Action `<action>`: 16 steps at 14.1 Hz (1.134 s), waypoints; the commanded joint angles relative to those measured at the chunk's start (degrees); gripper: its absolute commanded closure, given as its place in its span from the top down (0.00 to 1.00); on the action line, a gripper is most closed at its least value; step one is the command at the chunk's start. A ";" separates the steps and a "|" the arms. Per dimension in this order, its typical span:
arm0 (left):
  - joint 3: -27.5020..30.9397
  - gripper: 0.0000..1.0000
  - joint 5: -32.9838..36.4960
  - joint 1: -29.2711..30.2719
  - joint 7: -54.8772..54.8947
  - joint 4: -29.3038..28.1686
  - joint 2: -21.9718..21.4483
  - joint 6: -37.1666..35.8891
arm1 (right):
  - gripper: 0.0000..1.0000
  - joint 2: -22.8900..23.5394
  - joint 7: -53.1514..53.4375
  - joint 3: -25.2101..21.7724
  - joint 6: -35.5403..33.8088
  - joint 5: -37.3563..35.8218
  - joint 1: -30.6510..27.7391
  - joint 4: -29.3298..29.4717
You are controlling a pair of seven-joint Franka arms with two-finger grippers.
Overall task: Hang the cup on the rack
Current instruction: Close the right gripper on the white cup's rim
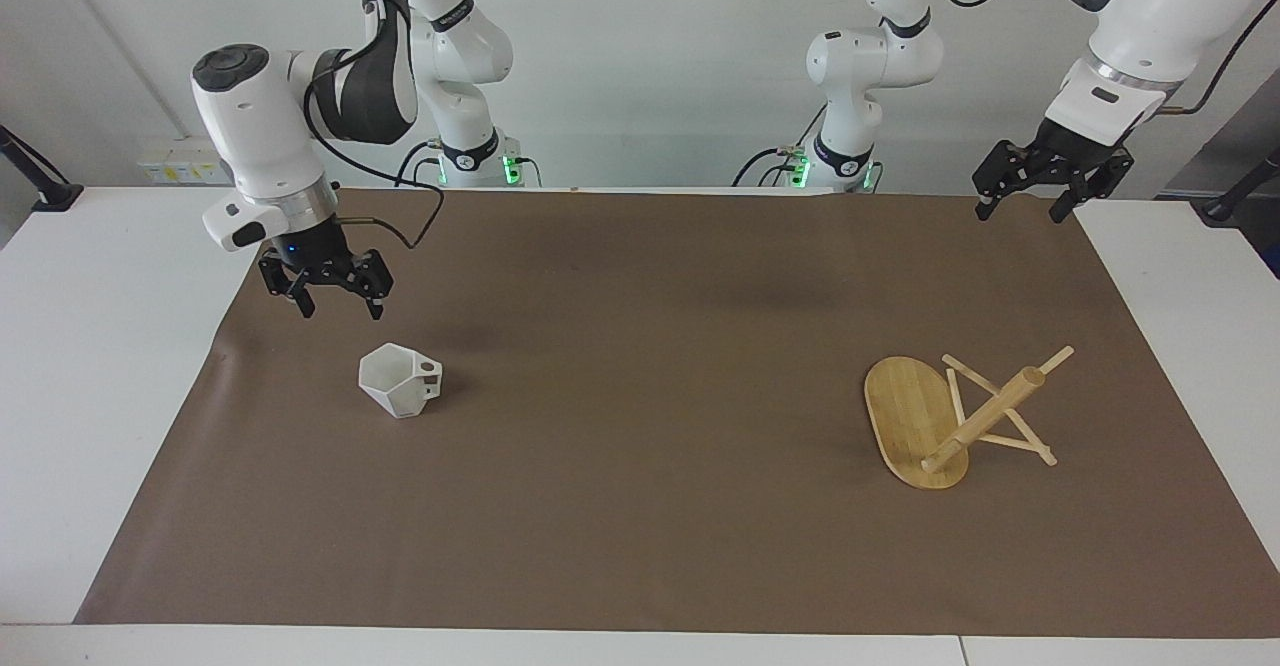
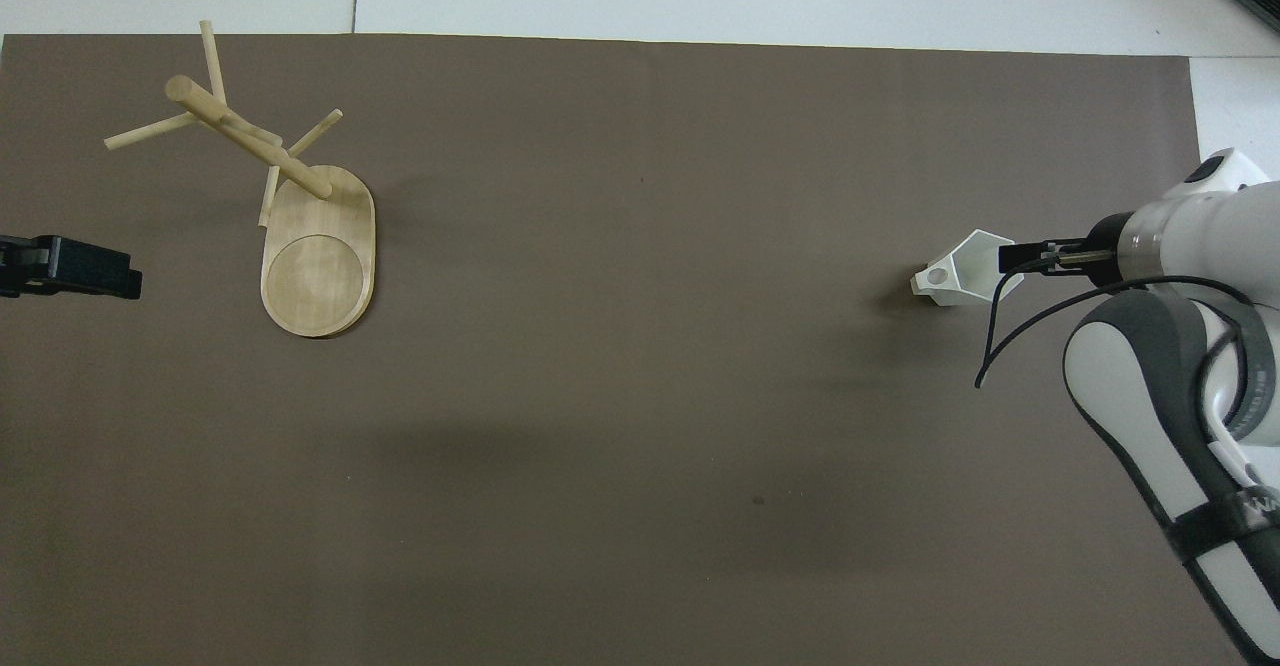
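The white faceted cup stands mouth up on the brown mat toward the right arm's end, its handle pointing toward the table's middle. It also shows in the overhead view. My right gripper is open and empty, in the air over the mat just beside the cup and above its height; from overhead the right gripper covers the cup's rim edge. The bamboo rack stands on its oval base toward the left arm's end, also seen from overhead. My left gripper is open and waits over the mat's corner.
The brown mat covers most of the white table. The left gripper shows at the overhead view's edge, beside the rack's base.
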 commanded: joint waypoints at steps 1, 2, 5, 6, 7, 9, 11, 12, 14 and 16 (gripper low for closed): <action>-0.14 1.00 0.86 0.20 0.01 -1.18 -1.11 -0.07 | 1.00 1.28 -1.44 0.04 2.15 -0.53 -0.13 -0.19; -0.14 1.00 0.86 0.20 0.01 -1.09 -1.11 -0.07 | 1.00 2.24 -1.53 0.04 3.21 -0.62 -0.13 -0.28; -0.14 1.00 0.86 0.20 0.01 -1.09 -1.11 -0.07 | 1.00 4.27 -1.88 0.04 5.75 -0.62 -0.13 -0.80; -0.14 1.00 0.86 0.20 0.01 -1.09 -1.11 -0.07 | 1.00 4.54 -2.40 0.04 6.64 -0.62 -0.13 -1.42; -0.14 1.00 0.86 0.20 0.01 -1.09 -1.11 -0.07 | 1.00 4.80 -2.67 0.04 7.08 -0.62 -0.13 -1.60; -0.14 1.00 0.86 0.20 0.01 -1.09 -1.11 -0.07 | 1.00 5.24 -2.76 0.04 8.05 -0.62 -0.13 -2.38; -0.14 1.00 0.86 0.20 0.01 -1.09 -1.11 -0.07 | 1.00 5.15 -2.76 0.04 8.23 -0.62 -0.13 -2.74; -0.14 1.00 0.86 0.20 0.01 -1.09 -1.11 -0.07 | 1.00 5.15 -2.76 0.04 8.14 -0.62 -0.13 -2.83; -0.14 1.00 0.86 0.20 0.01 -1.09 -1.11 -0.07 | 1.00 4.98 -3.81 0.04 8.23 -0.62 -0.13 -3.27; -0.14 1.00 0.86 0.20 0.01 -1.09 -1.02 -0.07 | 1.00 4.98 -3.81 0.04 8.23 -0.62 -0.13 -3.36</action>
